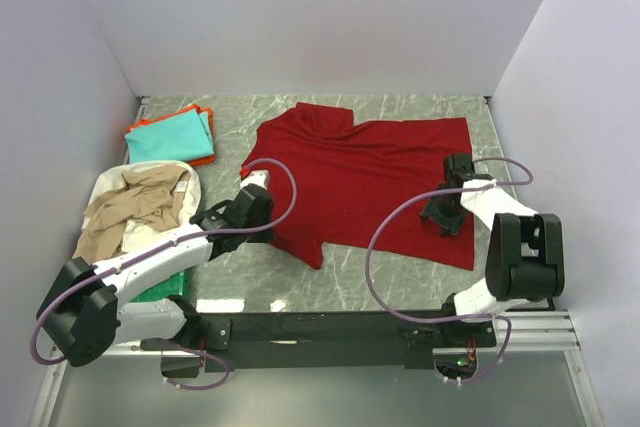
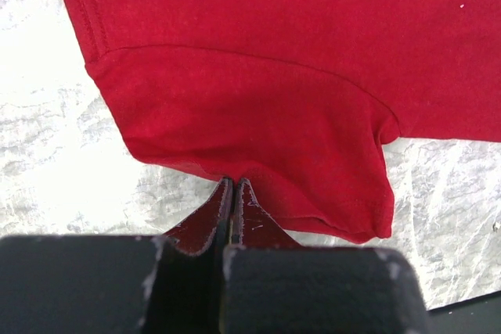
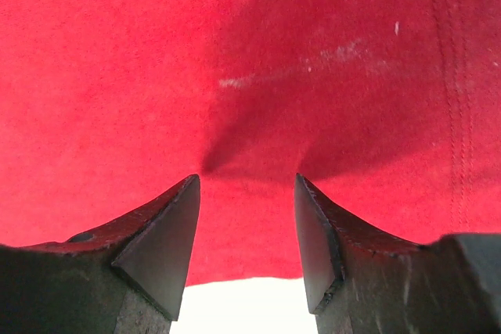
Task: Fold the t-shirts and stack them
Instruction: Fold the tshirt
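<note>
Left wrist view: left jaws pressed together, pinching sleeve hem of dark red shirt (image 2: pixel 258 107) spread on table (image 2: pixel 47 115), likely for folding inward; right wrist view: right jaws spread, flat cloth beneath them, poised to grip.

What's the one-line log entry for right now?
left gripper shut at red t-shirt sleeve hem | right gripper open, above flat cloth near shirt's edge | shirt spread out
</note>
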You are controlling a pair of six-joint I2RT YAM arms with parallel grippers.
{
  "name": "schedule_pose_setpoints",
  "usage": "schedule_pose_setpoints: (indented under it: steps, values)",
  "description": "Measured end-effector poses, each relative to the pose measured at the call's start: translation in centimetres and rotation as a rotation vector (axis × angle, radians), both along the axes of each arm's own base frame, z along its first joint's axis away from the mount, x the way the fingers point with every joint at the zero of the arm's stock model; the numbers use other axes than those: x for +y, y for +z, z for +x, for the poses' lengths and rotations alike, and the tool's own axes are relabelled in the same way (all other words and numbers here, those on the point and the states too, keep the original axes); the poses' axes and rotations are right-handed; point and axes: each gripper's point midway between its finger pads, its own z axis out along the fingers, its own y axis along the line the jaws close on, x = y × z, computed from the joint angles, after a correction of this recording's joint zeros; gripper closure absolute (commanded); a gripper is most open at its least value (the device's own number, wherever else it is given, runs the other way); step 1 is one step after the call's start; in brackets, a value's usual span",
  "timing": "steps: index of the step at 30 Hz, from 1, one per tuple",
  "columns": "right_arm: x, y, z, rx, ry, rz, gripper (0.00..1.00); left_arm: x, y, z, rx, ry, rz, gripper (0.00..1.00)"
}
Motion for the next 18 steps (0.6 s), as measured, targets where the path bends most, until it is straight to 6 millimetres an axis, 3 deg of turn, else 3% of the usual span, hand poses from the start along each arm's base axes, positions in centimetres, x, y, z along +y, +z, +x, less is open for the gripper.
schedule_pose_setpoints:
  steps: [4,18]
  values:
    - [0.0,-0.9,0.4,0.027,-0.004,0.000,0.42,0.1,0.0,0.1,-0.001,0.002,0.001,0.99]
    - [-0.3,-0.7,4.9,0.005,-0.006,-0.007,0.42,1.8,0.1,1.5,-0.005,0.072,-0.002,0.99]
